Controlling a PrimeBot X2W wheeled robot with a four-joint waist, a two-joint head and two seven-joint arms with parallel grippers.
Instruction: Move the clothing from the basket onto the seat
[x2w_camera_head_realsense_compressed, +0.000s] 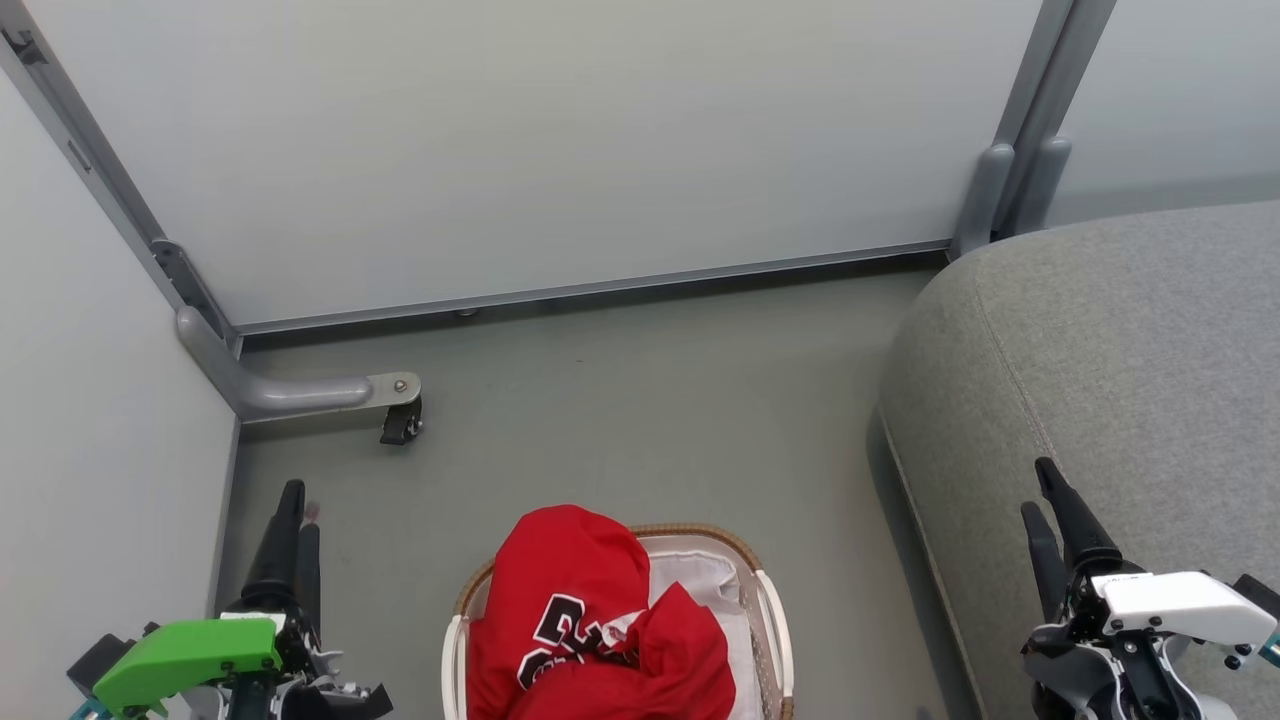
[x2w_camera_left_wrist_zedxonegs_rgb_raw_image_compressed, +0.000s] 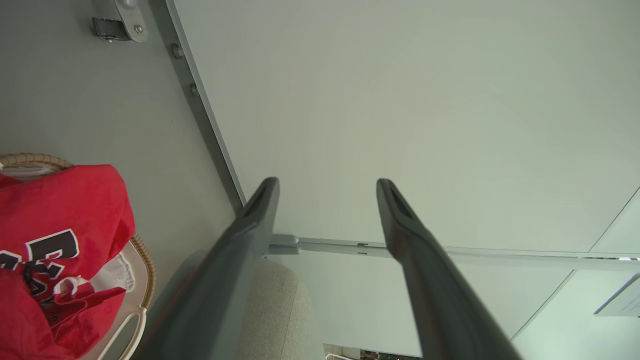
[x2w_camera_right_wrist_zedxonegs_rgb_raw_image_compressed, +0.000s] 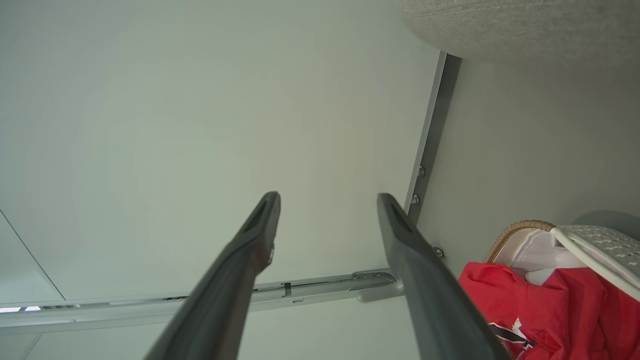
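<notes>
Inside the basket (x2w_camera_head_realsense_compressed: 700, 530), clothing (x2w_camera_head_realsense_compressed: 590, 620) heaped toward its left. Left gripper (x2w_camera_head_realsense_compressed: 300, 510), left of basket, is nearer than right gripper (x2w_camera_head_realsense_compressed: 1038, 488) over the seat (x2w_camera_head_realsense_compressed: 1120, 350). Both spread apart, empty.

- I get soft, even, fairly bright light across the pale grey wall panels (x2w_camera_head_realsense_compressed: 600, 150).
- A faint shadow lies on the grey-green floor (x2w_camera_head_realsense_compressed: 650, 420) along the large grey woven-fabric seat (x2w_camera_head_realsense_compressed: 1100, 350).
- In my wrist views the left gripper (x2w_camera_left_wrist_zedxonegs_rgb_raw_image_compressed: 327, 185) and right gripper (x2w_camera_right_wrist_zedxonegs_rgb_raw_image_compressed: 328, 197), long and dark, blur toward the bottom edge.
- My head view is sharp throughout.
</notes>
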